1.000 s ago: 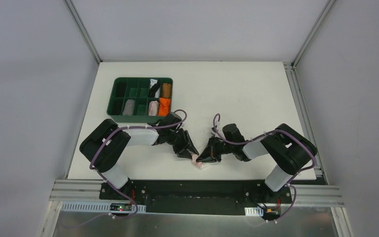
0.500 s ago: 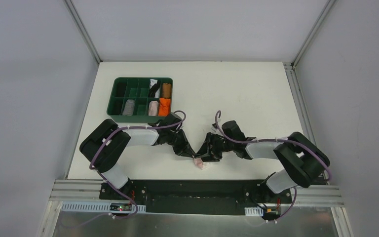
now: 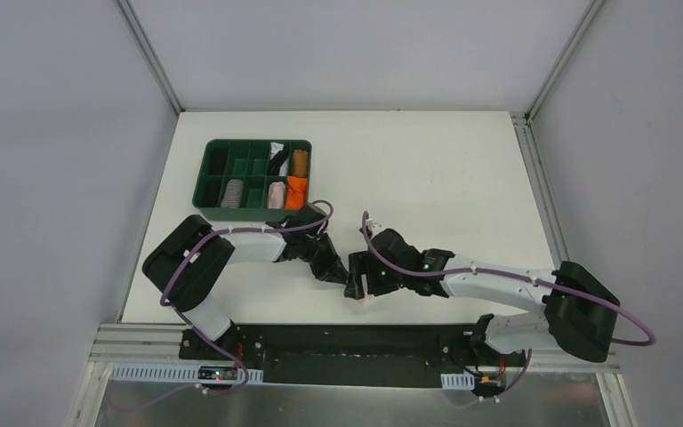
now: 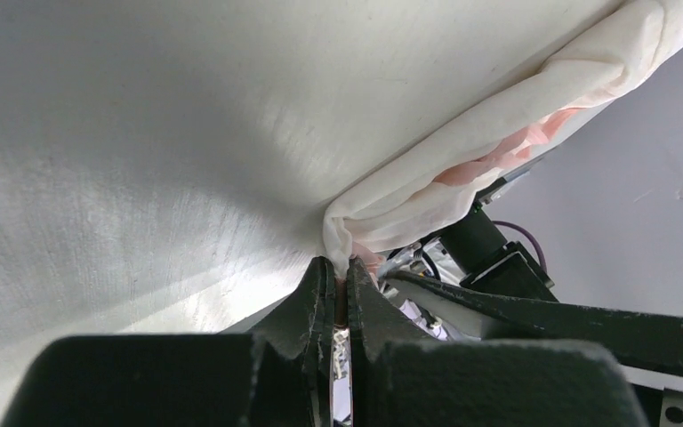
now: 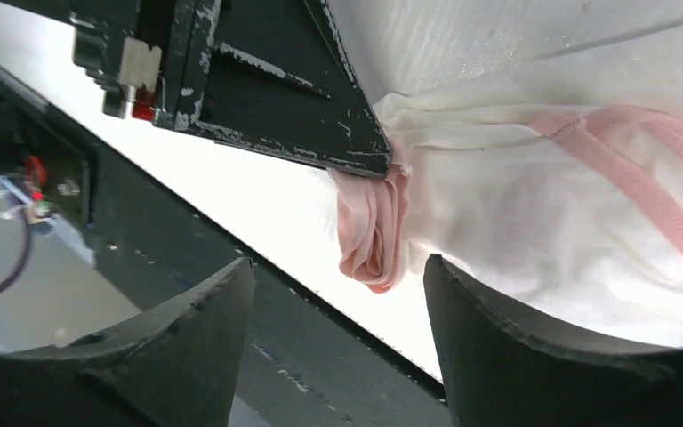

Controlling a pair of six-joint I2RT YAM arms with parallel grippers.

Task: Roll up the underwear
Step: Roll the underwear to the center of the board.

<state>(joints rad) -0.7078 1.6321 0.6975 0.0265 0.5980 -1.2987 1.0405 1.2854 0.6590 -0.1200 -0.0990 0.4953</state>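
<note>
Underwear (image 5: 516, 213) off-white, pink edging, pink fold at its 9 o'clock end. Table (image 3: 427, 169) white. Tray (image 3: 240, 213) dark green, holding orange cloth (image 3: 296, 191), brown cloth (image 3: 300, 162), grey striped cloth (image 3: 232, 192). Left arm (image 3: 253, 245) and right arm (image 3: 498, 285) black and white, purple cables (image 3: 178, 276). Right fingers (image 5: 534, 356) black.

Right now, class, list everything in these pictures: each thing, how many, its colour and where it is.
pale pink-white fabric underwear with pink edging: one, bunched at the table's near edge
flat white table: one, under everything
dark green plastic compartment tray: one, far-left part of table
small cloth bundles: five, grey, pale pink, orange, brown, black-and-white, in the tray
left fingers: two, black, shut on the underwear's edge
right fingers: two, black, open beside the underwear
</note>
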